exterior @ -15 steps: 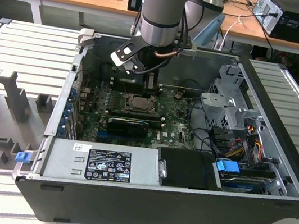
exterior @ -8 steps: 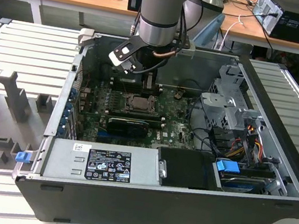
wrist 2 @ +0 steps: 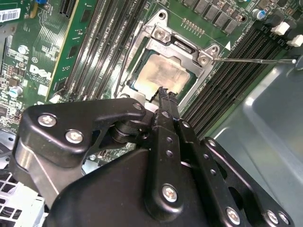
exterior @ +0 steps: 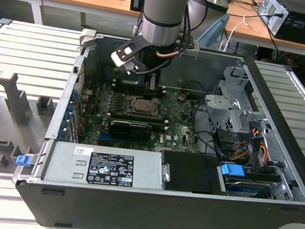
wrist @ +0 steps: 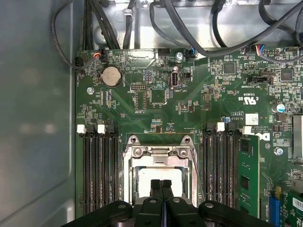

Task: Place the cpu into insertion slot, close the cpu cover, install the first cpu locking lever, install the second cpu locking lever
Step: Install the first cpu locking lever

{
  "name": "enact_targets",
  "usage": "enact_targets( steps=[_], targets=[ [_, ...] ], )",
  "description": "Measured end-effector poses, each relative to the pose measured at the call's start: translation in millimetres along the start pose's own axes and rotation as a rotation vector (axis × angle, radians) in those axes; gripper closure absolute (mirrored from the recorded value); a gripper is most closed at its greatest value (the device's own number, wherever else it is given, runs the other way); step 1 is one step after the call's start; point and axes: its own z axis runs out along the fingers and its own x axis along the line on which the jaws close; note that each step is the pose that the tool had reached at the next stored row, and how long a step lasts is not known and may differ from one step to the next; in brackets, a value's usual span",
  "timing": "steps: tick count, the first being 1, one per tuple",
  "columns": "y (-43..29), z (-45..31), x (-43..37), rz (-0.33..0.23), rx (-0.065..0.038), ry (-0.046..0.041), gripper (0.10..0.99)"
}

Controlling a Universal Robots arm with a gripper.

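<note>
In the exterior view the gripper (exterior: 144,84) reaches down into the open computer case (exterior: 183,212) and hangs at twelve o'clock of the insertion slot (exterior: 141,104) on the green motherboard (exterior: 178,133). In the second wrist view its fingertips (wrist 2: 163,94) are pressed together with nothing between them, just over the cpu (wrist 2: 158,75), which lies in the slot under the lowered cpu cover (wrist 2: 163,40). A thin lever (wrist 2: 251,60) sticks out from the socket's corner. In the first wrist view the closed fingers overlap the cpu's pale top, which shows through the cover's opening.
</note>
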Motion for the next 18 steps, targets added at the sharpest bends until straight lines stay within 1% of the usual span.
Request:
enact_targets(
  steps=[3, 9, 11, 13, 16, 18],
  targets=[
    [0.0, -1.0, 0.0, 0.0, 0.0, 0.0, 0.98],
    [0.3, -8.7, 0.4, 0.0, 0.0, -0.0001, 0.98],
    [0.7, -17.8, 0.9, 0.0, 0.0, -0.0018, 0.98],
    [1.1, -31.0, 1.6, 0.0, 0.0, -0.0054, 0.98],
    [1.3, -37.3, 1.9, 0.0, 0.0, -0.0053, 0.98],
    [1.3, -39.7, 2.0, 0.0, 0.0, -0.0054, 0.98]
  ],
)
